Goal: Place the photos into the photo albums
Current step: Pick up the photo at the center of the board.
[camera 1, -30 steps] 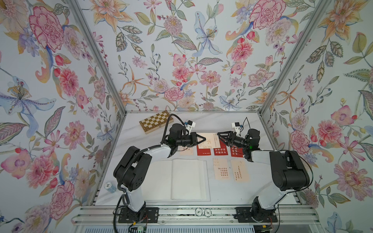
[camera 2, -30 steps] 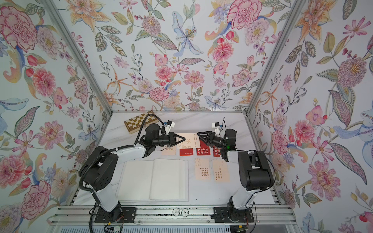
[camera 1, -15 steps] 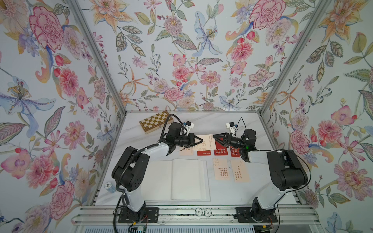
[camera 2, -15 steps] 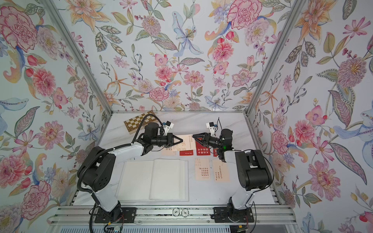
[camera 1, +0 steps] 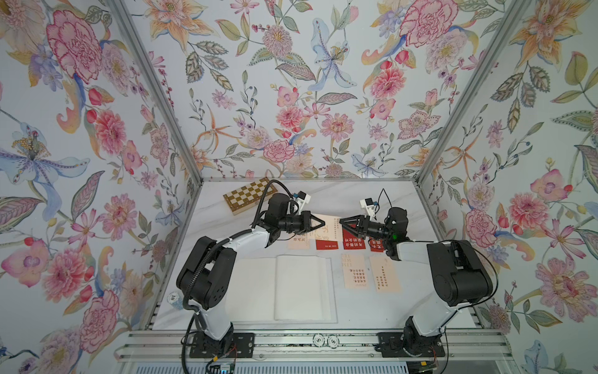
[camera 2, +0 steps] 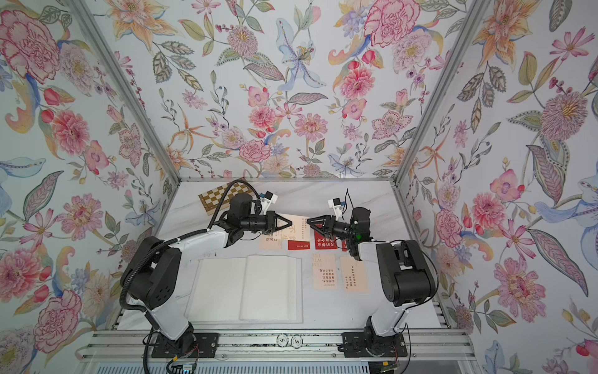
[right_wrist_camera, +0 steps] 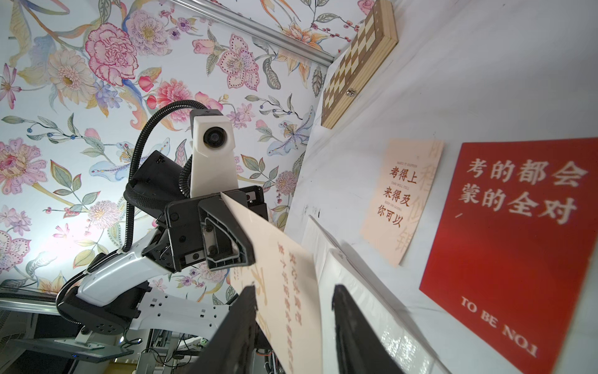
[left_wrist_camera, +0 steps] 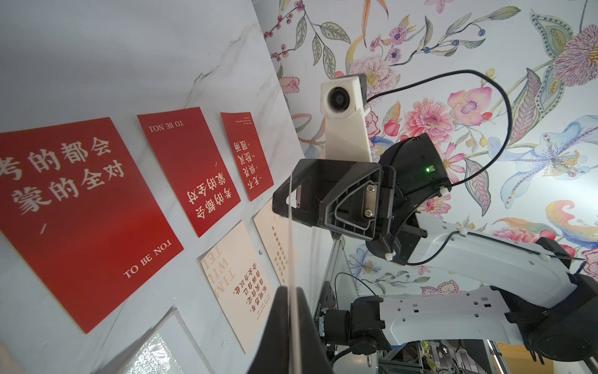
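The left fingers [camera 1: 321, 223] are pressed together on one end of a cream photo [right_wrist_camera: 284, 275] and hold it in the air above the tabletop [camera 1: 372, 197]. The photo's free end points toward three o'clock and reaches in between the right fingers [camera 1: 345, 222]. These stand parted, with a gap far wider than the card. In the right wrist view the card sits close against one of them, but whether it touches cannot be told. On the tabletop below both sets of fingers, three red photos [camera 1: 354, 244] lie flat in a row from nine to three o'clock, apart from one another. A lone cream photo [camera 1: 299, 243] lies at the row's nine o'clock end, partly under the left arm. At six o'clock from the left fingers the photo album [camera 1: 301, 285] lies open with its white pages up. Just beside it at three o'clock, two more cream photos [camera 1: 354, 273] lie side by side without touching. A checkered chessboard box [camera 1: 249, 197] rests at ten o'clock from the left fingers, near the back wall.
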Controlling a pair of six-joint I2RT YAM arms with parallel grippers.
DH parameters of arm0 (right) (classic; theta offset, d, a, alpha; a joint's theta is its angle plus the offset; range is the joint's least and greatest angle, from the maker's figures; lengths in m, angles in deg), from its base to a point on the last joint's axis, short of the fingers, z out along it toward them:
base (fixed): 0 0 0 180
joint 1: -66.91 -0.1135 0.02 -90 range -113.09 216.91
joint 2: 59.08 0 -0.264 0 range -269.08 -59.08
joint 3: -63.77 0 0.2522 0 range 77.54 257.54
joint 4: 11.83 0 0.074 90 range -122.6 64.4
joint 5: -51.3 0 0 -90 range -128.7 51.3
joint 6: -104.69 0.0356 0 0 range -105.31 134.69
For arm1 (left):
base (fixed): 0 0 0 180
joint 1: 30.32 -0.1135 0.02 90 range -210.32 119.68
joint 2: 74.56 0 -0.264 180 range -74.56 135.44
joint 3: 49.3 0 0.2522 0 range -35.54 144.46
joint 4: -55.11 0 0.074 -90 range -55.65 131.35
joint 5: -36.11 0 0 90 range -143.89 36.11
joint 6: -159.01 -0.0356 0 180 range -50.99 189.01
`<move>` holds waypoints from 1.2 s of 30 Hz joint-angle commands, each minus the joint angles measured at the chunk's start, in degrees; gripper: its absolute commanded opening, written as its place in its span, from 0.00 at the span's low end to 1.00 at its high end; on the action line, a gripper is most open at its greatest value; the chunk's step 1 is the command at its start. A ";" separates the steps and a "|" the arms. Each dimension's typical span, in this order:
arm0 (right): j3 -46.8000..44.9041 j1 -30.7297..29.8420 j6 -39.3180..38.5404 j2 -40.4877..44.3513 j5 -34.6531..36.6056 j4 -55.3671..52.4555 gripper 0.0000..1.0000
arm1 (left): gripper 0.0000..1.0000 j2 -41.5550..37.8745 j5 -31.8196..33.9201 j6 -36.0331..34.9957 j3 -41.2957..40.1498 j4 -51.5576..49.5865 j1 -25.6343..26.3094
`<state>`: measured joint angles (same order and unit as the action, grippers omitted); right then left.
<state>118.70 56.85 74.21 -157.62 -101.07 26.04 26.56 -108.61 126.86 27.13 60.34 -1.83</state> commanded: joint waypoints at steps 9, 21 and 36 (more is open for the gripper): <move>1.93 -3.03 -1.87 -1.55 -1.52 0.13 0.32 | 0.00 -2.04 -2.06 -2.44 3.29 -4.08 -0.98; 2.06 -4.32 -1.70 0.52 -1.67 -0.43 0.00 | 0.16 -3.07 0.26 -10.02 6.83 -15.92 -2.15; 7.53 -10.88 -16.98 15.94 16.31 -39.63 0.00 | 0.59 -15.05 20.83 -24.11 2.30 -38.25 -9.69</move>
<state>123.12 48.19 64.25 -144.90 -92.02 0.93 14.49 -95.05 107.89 31.27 30.06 -10.57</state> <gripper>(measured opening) 0.047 0.590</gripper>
